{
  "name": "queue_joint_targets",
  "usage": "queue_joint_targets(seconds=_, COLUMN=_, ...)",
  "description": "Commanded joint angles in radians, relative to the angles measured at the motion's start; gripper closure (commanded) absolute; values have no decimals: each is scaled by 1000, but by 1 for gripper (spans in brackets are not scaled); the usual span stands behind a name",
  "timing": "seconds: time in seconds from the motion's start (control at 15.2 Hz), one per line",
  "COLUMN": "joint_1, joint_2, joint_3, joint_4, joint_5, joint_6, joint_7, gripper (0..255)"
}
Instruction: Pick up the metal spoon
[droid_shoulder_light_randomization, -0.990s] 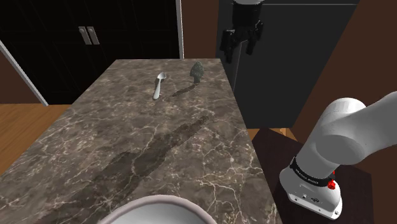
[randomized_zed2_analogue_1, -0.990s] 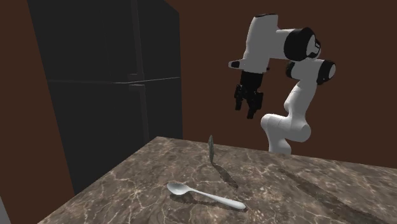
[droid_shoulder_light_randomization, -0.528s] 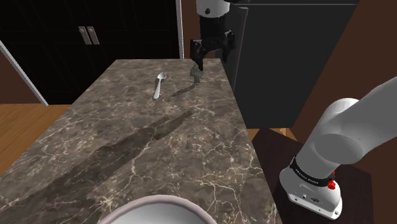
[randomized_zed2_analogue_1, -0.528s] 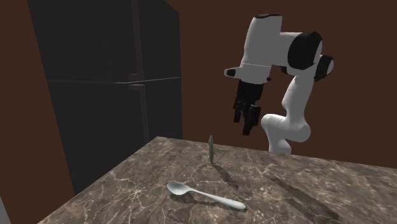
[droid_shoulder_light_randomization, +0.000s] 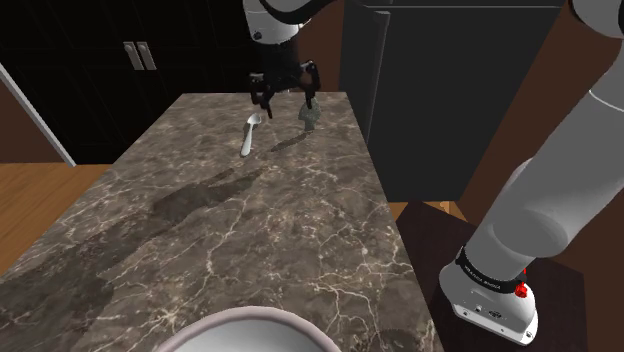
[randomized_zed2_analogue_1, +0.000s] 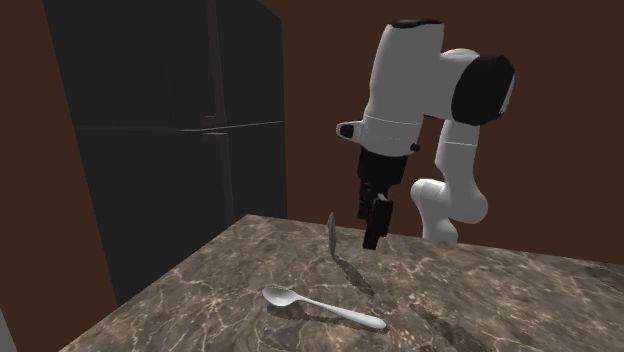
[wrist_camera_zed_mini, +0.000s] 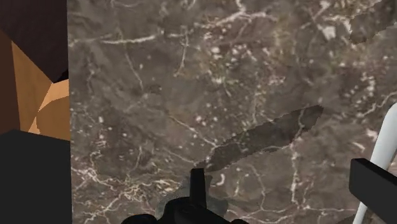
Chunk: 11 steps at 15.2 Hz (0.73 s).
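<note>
The metal spoon (droid_shoulder_light_randomization: 250, 134) lies flat near the far end of the marble counter (droid_shoulder_light_randomization: 250, 230), bowl end toward the far edge. In the second exterior view the spoon (randomized_zed2_analogue_1: 322, 305) lies near the front. My black gripper (droid_shoulder_light_randomization: 288, 94) hangs open a little above the counter, between the spoon and a small upright grey piece (droid_shoulder_light_randomization: 311, 116). From the second exterior view the gripper (randomized_zed2_analogue_1: 375, 226) points down behind the spoon. In the wrist view the gripper (wrist_camera_zed_mini: 286, 191) holds nothing, and the spoon's pale handle (wrist_camera_zed_mini: 385, 149) runs just beside one finger.
The thin grey piece (randomized_zed2_analogue_1: 331, 232) stands on edge close to the gripper. A white bowl (droid_shoulder_light_randomization: 250, 335) sits at the counter's near end. A black fridge (droid_shoulder_light_randomization: 450, 80) rises past the counter's right edge, dark cabinets (droid_shoulder_light_randomization: 140, 55) behind. Wooden floor (droid_shoulder_light_randomization: 40, 195) lies left.
The arm has swung from beyond the counter's right edge leftward in the shoulder view and come down over the far end, now close above the spoon. The fingers stay apart.
</note>
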Motion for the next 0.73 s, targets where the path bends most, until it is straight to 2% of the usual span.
queue_joint_targets(seconds=0.0, joint_1=6, joint_2=93, joint_3=22, joint_4=81, joint_5=-37, joint_6=-9, joint_7=83, gripper=0)
queue_joint_targets(seconds=0.2, joint_1=30, joint_2=240, joint_3=38, joint_4=224, joint_5=-101, joint_6=-40, joint_7=190, gripper=0)
queue_joint_targets(seconds=0.53, joint_1=105, joint_2=486, joint_3=25, joint_4=509, joint_5=-198, joint_6=-125, joint_7=324, gripper=0)
queue_joint_targets(seconds=0.66, joint_1=102, joint_2=482, joint_3=23, joint_4=477, joint_5=-196, joint_6=-97, joint_7=329, gripper=0)
